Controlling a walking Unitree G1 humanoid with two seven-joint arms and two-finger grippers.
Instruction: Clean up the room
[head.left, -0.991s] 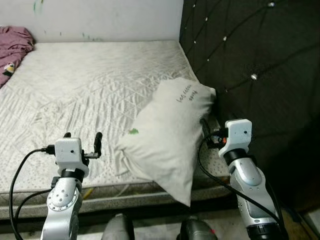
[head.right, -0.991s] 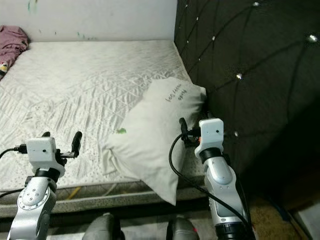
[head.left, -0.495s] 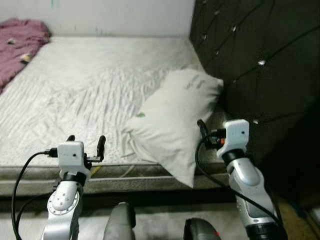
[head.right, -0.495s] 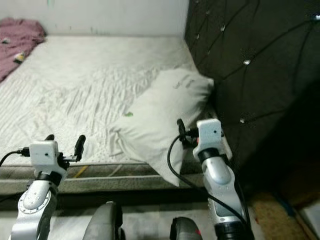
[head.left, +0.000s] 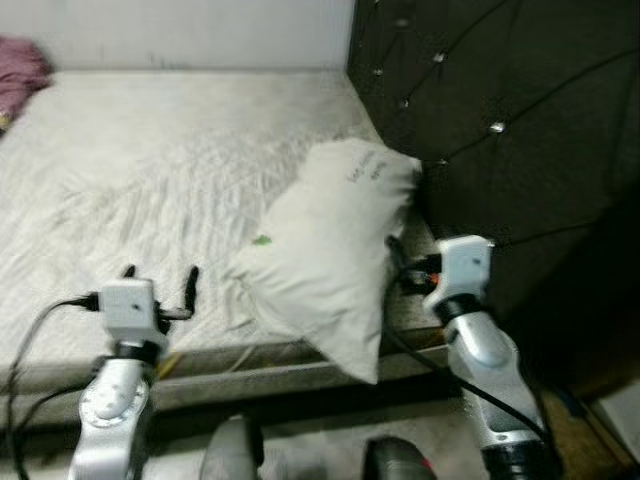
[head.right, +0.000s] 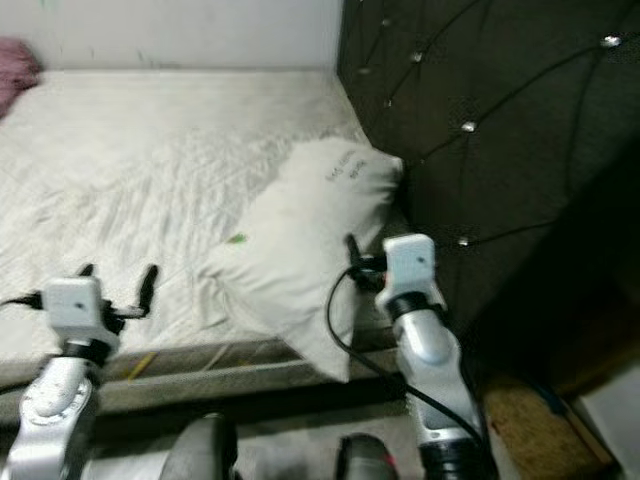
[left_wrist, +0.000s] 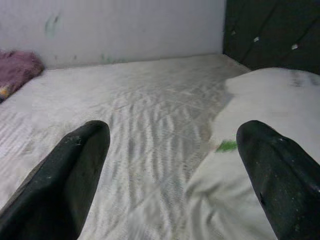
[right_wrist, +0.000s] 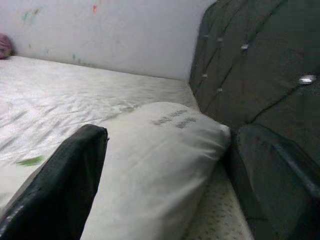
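Grippers first, nearest the camera. Left gripper is raised over the near edge of the mattress, its two black fingers spread wide with nothing between them. Left wrist view confirms: fingers far apart, bare quilted sheet between them, pillow off to one side.

Right gripper is held just beside the near right flank of the pillow, close to the gap between pillow and headboard. One black finger is visible against the pillow in the head views; contact cannot be told. Right wrist view shows both fingers wide apart, with the pillow's end and the headboard framed between them; nothing is gripped.

Pillow: white, with a small green mark on its face and dark lettering near its far end. It lies at an angle on the right side of the mattress, far end leaning against the dark tufted headboard, near corner hanging over the bed's front edge.

Mattress cover: pale, quilted, wrinkled toward the left.

Far left corner of the bed: a bunched pink-purple cloth, well apart from the pillow. Behind it, a light wall with small coloured marks. Head views are slightly blurred.
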